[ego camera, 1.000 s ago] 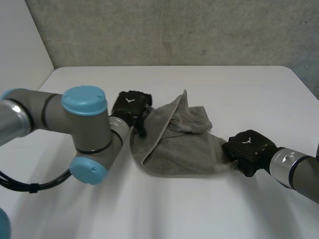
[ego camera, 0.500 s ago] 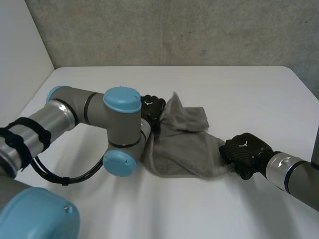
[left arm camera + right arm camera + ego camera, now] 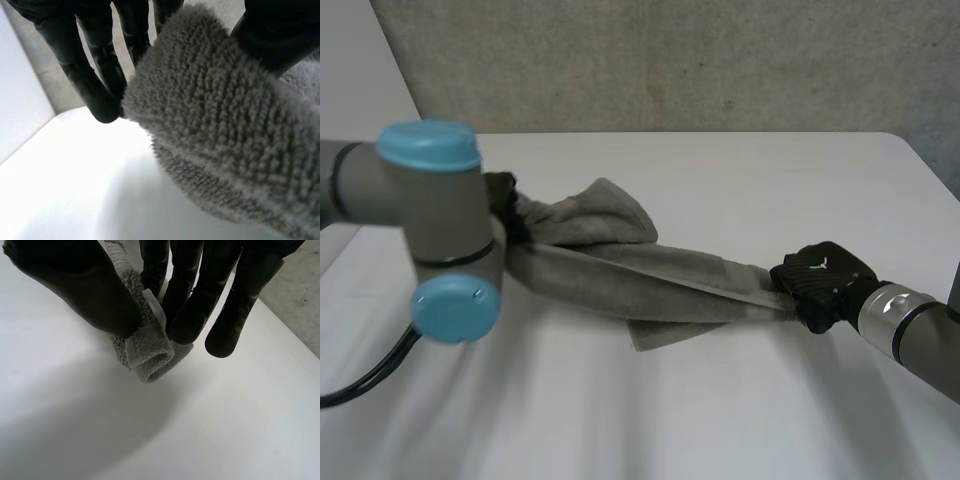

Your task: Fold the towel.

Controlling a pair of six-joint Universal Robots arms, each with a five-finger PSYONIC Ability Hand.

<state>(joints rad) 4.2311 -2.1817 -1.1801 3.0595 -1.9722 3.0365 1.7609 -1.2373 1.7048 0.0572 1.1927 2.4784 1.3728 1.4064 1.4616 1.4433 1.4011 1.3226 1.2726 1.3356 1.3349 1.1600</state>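
Bunched towel (image 3: 620, 265) stretched across mid-frame, low over the worktop (image 3: 720, 420).
The left robot hand (image 3: 95, 75) and right robot hand (image 3: 825, 280) each pinch one end; the right's small pinch may slip under tension.

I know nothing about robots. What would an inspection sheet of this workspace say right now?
Surface: white table, smooth, no stains seen.
Job's things: grey towel, bunched into a long strip stretched between the two hands, not folded neatly.
Clutter: nothing seen.
Hands: left hand pinches one end of the towel between fingers and thumb; right hand pinches the opposite end the same way.
Cables: nothing seen on or round the towel.
Surroundings: grey wall behind the table; white panel at its left side.
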